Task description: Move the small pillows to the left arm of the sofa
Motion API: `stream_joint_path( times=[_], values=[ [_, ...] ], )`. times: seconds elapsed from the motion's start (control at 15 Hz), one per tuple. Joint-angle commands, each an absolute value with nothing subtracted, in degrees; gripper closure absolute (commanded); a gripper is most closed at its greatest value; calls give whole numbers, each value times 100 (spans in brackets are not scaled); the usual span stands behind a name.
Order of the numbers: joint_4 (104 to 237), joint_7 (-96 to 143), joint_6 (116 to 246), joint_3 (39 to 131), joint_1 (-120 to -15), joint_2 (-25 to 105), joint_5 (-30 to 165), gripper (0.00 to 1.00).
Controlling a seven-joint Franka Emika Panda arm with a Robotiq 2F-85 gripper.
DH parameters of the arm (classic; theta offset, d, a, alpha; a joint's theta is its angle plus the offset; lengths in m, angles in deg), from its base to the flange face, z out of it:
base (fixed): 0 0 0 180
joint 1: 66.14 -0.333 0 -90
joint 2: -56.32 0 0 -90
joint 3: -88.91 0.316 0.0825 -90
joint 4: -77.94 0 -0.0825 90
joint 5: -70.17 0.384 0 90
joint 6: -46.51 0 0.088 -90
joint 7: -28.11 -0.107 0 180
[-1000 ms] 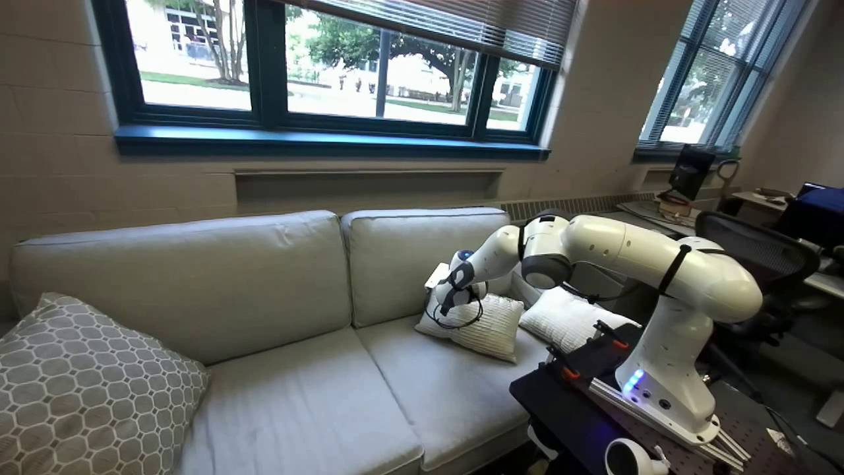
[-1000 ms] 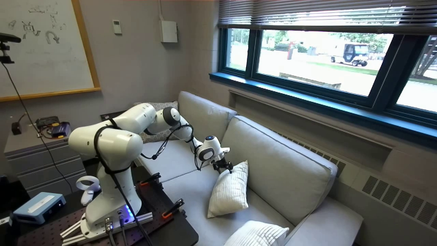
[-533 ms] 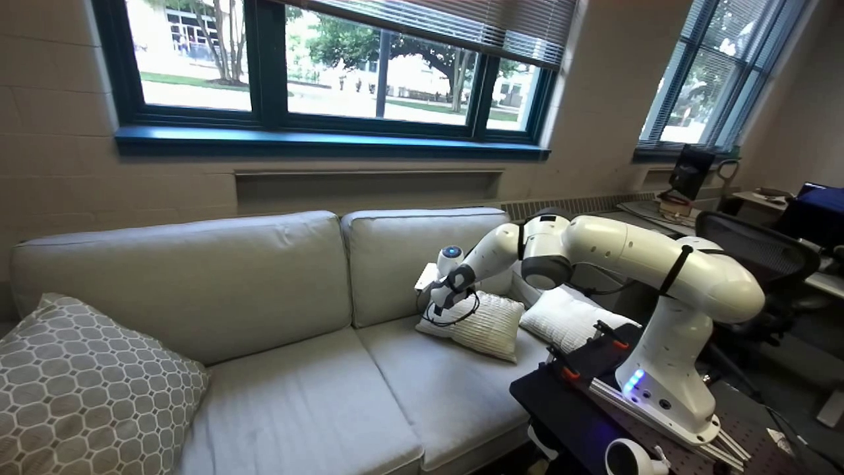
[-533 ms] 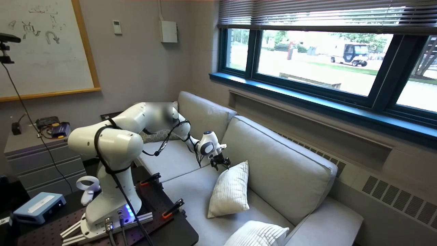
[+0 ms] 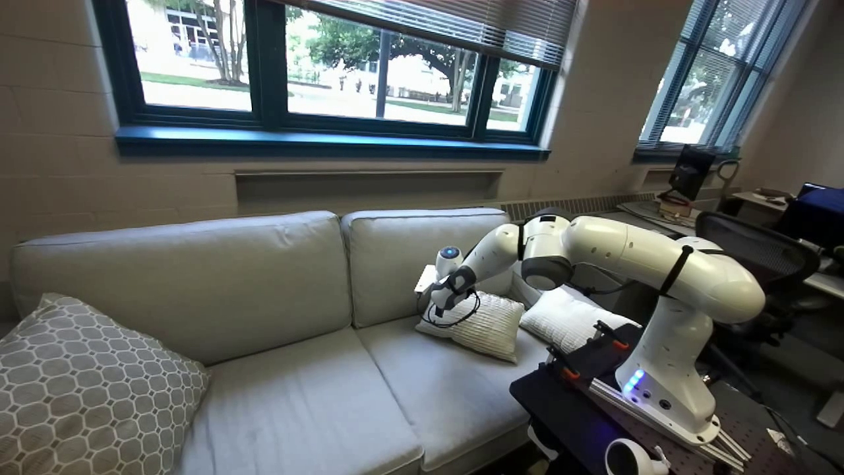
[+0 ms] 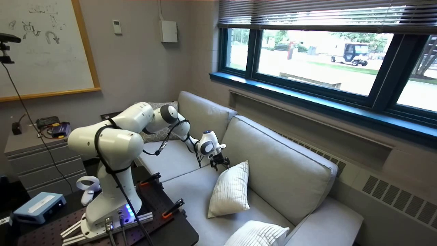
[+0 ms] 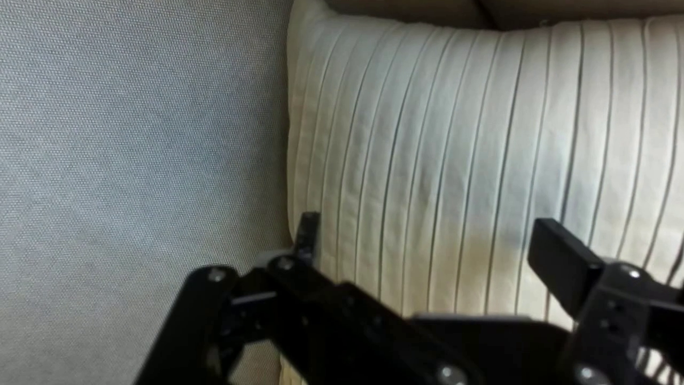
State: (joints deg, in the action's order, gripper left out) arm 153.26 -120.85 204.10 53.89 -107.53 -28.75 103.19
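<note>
The ribbed white pillow (image 6: 229, 193) in my wrist view sits tilted on the grey sofa (image 5: 297, 402), by a back cushion (image 6: 276, 164); I can't tell whether it leans on that cushion. My gripper (image 7: 435, 248) hangs at the pillow's upper corner with its jaws wide apart, and from the wrist I see the ribbed face between and beyond them. Whether either side touches the fabric, I can't make out. The second white pillow (image 5: 573, 318) lies near the first, close to the sofa arm (image 6: 329, 218), and the lower edge of an exterior view cuts part of it off. At the opposite end of the sofa I have a patterned grey cushion (image 5: 99, 389). My robot arm (image 5: 626, 247) reaches over the sofa from its base (image 6: 112, 194) on a black table (image 6: 174, 234), where two black-and-orange clamps (image 6: 173, 208) sit near the edge. By the base I see a white controller (image 6: 87, 197) and a blue box (image 6: 39, 207). Behind the sofa there's a wide window (image 5: 330, 86) with its blind (image 5: 455, 23) partly lowered, and in an exterior view a whiteboard (image 6: 41, 68) shows above a drawer cabinet (image 6: 44, 160).
</note>
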Motion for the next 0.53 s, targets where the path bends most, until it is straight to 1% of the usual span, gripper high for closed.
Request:
stream_joint_path(
  times=[0.0,0.13,0.47],
  values=[
    [15175,-12085,20521,5613,-10528,-2875,10269,0],
    [15309,-12085,20628,5623,-10631,-2875,10335,0],
    [15937,-12086,21048,5328,-11125,-2877,10753,0]
  ],
)
